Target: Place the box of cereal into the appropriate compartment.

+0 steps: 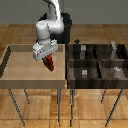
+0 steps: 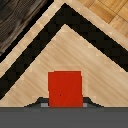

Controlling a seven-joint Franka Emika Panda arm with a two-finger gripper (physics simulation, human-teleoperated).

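Red box of cereal (image 2: 64,89) sitting between fingers (image 1: 48,59), which are clamping its flat sides, hanging above light tray surface (image 1: 22,62). Looking light, rigid (probably smooth, slip-prone). Dark compartment bin (image 1: 97,65) waiting alongside.

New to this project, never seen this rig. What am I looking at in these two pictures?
It is a simulated robot arm with a gripper at its end. The exterior view shows the whole scene from off the arm. The wrist view looks down from the arm's wrist. There are two tables: a light wooden tray on the exterior view's left and a dark bin with four compartments on the right, holding small grey blocks. The gripper holds the red box of cereal above the light tray.
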